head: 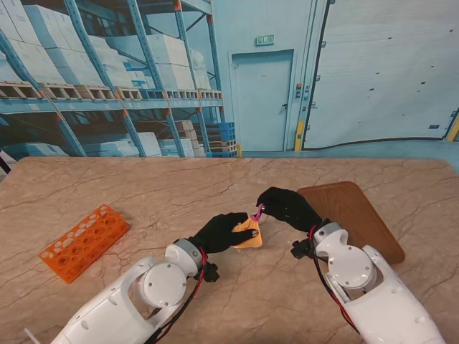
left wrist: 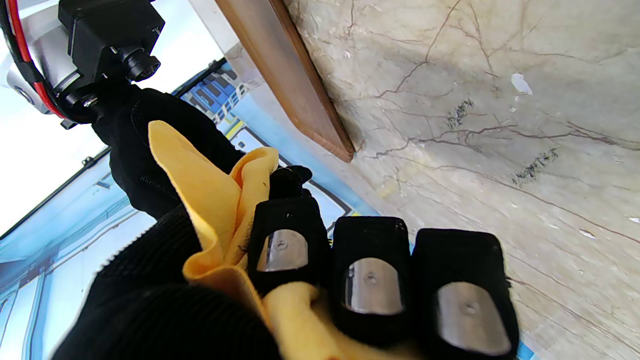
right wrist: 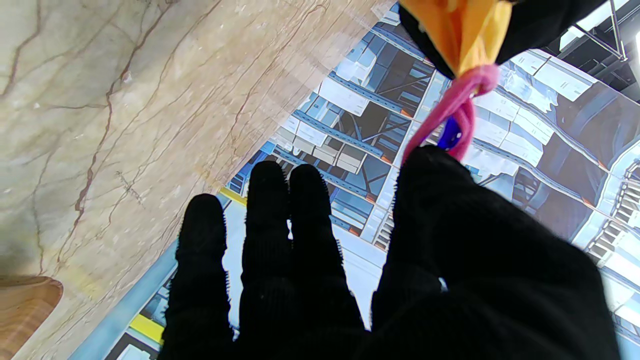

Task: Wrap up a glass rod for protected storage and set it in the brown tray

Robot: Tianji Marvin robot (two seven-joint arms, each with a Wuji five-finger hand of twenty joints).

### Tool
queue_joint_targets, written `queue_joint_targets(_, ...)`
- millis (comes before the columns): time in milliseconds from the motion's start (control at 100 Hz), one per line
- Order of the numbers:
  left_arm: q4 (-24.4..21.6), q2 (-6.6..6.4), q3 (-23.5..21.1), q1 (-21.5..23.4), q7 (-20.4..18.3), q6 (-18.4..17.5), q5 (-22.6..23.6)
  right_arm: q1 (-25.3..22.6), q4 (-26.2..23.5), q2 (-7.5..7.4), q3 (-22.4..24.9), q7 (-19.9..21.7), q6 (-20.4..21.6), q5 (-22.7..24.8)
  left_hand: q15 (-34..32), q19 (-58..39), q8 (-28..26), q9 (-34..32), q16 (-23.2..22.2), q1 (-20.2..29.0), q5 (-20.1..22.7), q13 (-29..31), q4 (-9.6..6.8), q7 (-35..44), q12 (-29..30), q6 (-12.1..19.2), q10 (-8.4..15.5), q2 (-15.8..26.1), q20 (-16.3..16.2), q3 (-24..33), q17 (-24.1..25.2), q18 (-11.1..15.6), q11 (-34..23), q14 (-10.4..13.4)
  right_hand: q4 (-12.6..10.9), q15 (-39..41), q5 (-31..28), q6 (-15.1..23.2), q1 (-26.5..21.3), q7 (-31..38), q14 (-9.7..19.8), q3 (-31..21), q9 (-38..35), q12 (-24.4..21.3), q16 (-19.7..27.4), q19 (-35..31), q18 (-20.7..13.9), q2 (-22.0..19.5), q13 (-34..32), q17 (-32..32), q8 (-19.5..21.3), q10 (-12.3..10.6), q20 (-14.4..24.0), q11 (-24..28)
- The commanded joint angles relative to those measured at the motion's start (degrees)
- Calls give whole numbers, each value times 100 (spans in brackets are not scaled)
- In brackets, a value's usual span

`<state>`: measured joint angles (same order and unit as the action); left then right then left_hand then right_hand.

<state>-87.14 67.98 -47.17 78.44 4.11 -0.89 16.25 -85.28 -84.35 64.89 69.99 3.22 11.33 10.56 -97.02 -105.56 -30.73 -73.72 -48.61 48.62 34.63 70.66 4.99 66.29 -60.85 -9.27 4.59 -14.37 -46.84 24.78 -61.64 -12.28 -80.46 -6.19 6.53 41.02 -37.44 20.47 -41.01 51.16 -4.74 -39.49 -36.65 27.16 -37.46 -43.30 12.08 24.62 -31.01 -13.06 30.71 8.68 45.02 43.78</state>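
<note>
Near the middle of the marble desk (head: 215, 186), the left hand (head: 224, 231) was closed around a yellow cloth (head: 249, 233), bunched into a bundle and lifted a little off the surface. In the left wrist view its fingers (left wrist: 370, 280) lay curled over the folds of the cloth (left wrist: 210, 200), with the thumb on the other side, so the grip was firm. The glass rod itself could not be made out; if it was inside the bundle, the cloth hid it.

The right hand (head: 285, 206) sat just beside the left, touching the far end of the bundle. A pink band (head: 257, 212) ran from the tip of the cloth to this hand. The right wrist view showed the pink band (right wrist: 462, 107) looped around the gathered end of the cloth (right wrist: 462, 35) and pinched between the thumb and forefinger of the right hand (right wrist: 380, 280), with a small blue piece (right wrist: 449, 134) caught in the loop. Its other three fingers (right wrist: 280, 230) were stretched out straight and held nothing.

The brown tray (head: 351, 215) lay on the desk to the right of both hands, near the right wrist, holding nothing. An orange rack (head: 84, 241) with rows of round holes lay well apart on the left side of the desk, at an angle.
</note>
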Motion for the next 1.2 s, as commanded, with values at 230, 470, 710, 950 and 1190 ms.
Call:
queue_joint_targets(230,-66,11,1,62,-33,-16,-20,57,53,56,-114,-55,-123,8,-492,-1442,-7,-319,47,115,48,212,-69,-87,21,129,257,64,-124,116,-152,267,-398,16,152,132,-300,60,-105,424,18,-209,-201,-45,42,-272,7,-113,-234,-17,-172,-18,-54,145)
queue_joint_targets(470,-79,14,3,61,-63,36,-78,147,135,61,-213,42,-170,-134,-513,-1442,-1,-320,40,138,48,214,-70,-92,25,66,227,49,-159,131,-157,264,-390,0,243,125,-576,117,119,436,-11,-421,-380,-63,57,-300,48,175,-299,-29,-416,-12,-110,113)
queue_joint_targets(710,-149,22,-23,88,-126,192,-242,260,271,87,-373,83,-242,-279,-533,-1442,81,-325,38,246,12,213,-65,-89,31,-83,128,39,-373,61,-173,333,-360,5,359,150,-786,-48,506,574,-44,-701,-526,-28,40,-322,99,629,-407,-68,-503,-14,-146,157)
queue_joint_targets(950,-145,26,-33,83,-120,224,-243,337,373,108,-477,48,-228,-302,-552,-1442,110,-326,34,271,19,213,-73,-77,29,-102,115,33,-442,35,-177,342,-356,4,415,214,-919,-141,610,665,-57,-898,-606,-4,9,-346,118,880,-472,-99,-500,-14,-158,218)
queue_joint_targets(1190,-152,47,-48,93,-86,278,-309,400,461,110,-651,-15,-58,-170,-589,-1442,155,-331,30,318,17,215,-77,-69,25,-146,35,6,-577,-20,-191,406,-357,69,509,312,-1154,-178,707,772,-72,-1273,-788,21,-12,-468,135,1311,-618,-186,-596,-44,-174,324)
